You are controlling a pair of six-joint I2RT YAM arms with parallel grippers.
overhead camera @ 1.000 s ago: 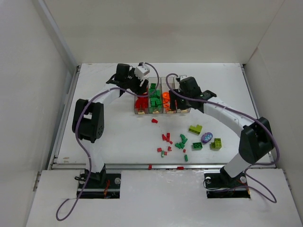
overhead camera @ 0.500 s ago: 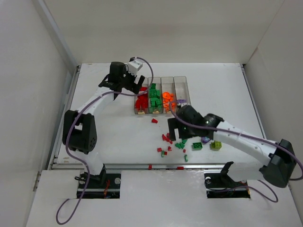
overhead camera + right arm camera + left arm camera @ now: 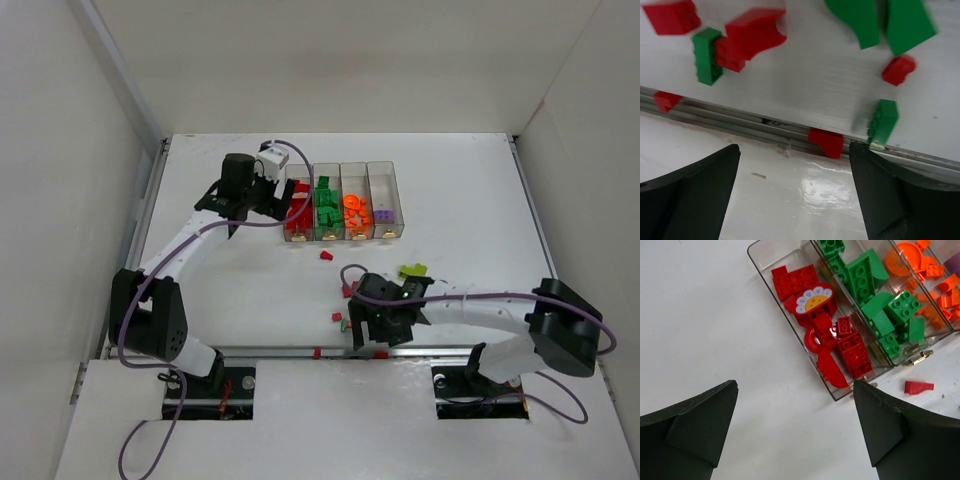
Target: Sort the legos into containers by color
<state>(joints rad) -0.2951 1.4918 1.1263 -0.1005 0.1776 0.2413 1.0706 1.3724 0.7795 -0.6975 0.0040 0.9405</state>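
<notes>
legos (image 3: pixel 345 320), sorting by colour, judged well past halfway.

- sorted: the containers (image 3: pixel 384 178), four clear bins joined in a row at the middle of the worktop (image 3: pixel 220 290), each hold a single colour. from the left: red, green, orange, purple. the red lot is packed deep and includes a flower piece (image 3: pixel 814 300) with white petals and a yellow centre. the green lot (image 3: pixel 875 295) is chunky studded bricks, the orange lot (image 3: pixel 925 265) is small bits, and the purple lot is only a few.
- unsorted: a scatter of red and green bits lies near the front edge of the worktop, well apart from the bins. a lime piece (image 3: pixel 412 270) lies to its right, with no lime seen in any bin. a lone red wedge (image 3: pixel 918 387) sits just in front of the bins. a red brick (image 3: pixel 826 141) is lodged in the front rail (image 3: pixel 740 125), and a green brick (image 3: pixel 883 121) is beside it at the lip.
- appearance: glossy hard plastic with studded tops. most bits are far smaller than a bin.
- left fingers (image 3: pixel 695 425): spread wide, empty, beside the red bin.
- right fingers (image 3: pixel 690 190): spread wide, empty, over the rail brick.
</notes>
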